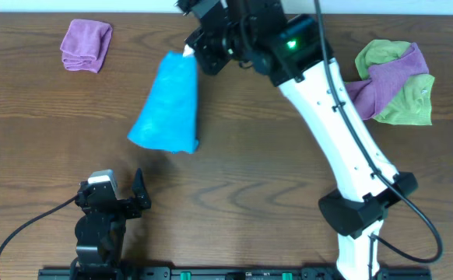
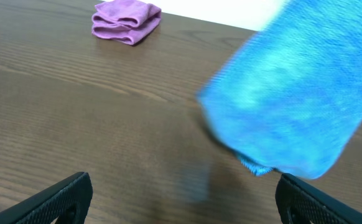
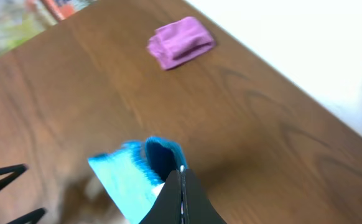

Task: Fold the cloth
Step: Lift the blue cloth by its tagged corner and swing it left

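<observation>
The sky-blue cloth (image 1: pixel 168 105) hangs above the table, bunched into a long drape. My right gripper (image 1: pixel 191 48) is shut on its top corner near the table's far edge. In the right wrist view the black fingers meet at the gripper tip (image 3: pixel 181 171), with the cloth (image 3: pixel 131 177) trailing down to the left of them. My left gripper (image 1: pixel 121 190) rests low at the front left, open and holding nothing. In the left wrist view that gripper (image 2: pixel 184 199) spans bare wood, and the cloth (image 2: pixel 293 99) hangs ahead, above its right finger.
A folded purple cloth (image 1: pixel 86 45) lies at the far left corner; it also shows as the purple cloth (image 2: pixel 126 20) and the purple cloth (image 3: pixel 181 41). A heap of lime-green and purple cloths (image 1: pixel 394 82) sits at the far right. The white right arm (image 1: pixel 343 148) crosses the right half of the table.
</observation>
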